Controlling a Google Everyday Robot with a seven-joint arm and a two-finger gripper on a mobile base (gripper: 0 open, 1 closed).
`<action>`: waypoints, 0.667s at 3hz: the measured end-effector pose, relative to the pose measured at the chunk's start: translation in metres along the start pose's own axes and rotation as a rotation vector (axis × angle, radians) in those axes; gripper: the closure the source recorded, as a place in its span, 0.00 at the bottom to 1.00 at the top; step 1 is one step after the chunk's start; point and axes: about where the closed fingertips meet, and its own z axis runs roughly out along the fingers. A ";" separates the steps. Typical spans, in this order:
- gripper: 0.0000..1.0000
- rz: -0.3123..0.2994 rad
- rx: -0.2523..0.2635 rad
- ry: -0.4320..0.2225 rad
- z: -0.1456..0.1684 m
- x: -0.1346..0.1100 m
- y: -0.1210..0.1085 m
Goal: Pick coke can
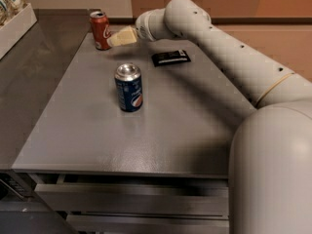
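Observation:
The coke can (100, 29), red with white script and a silver top, stands upright at the far left corner of the grey table (146, 130). My gripper (116, 39) reaches in from the right on the end of the long white arm. Its cream fingers (123, 36) point left, and their tips lie just right of the can, close to it or touching it. The can stands on the table.
A dark blue Pepsi can (128, 87) stands upright near the table's middle. A flat black packet (170, 57) lies at the back, right of my gripper. A white bin with snack bags (12, 13) sits on the dark counter at left. Drawers run below the table's front edge.

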 end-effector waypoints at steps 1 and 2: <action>0.00 -0.019 -0.033 0.008 0.017 -0.007 0.004; 0.00 -0.031 -0.048 0.026 0.032 -0.008 0.007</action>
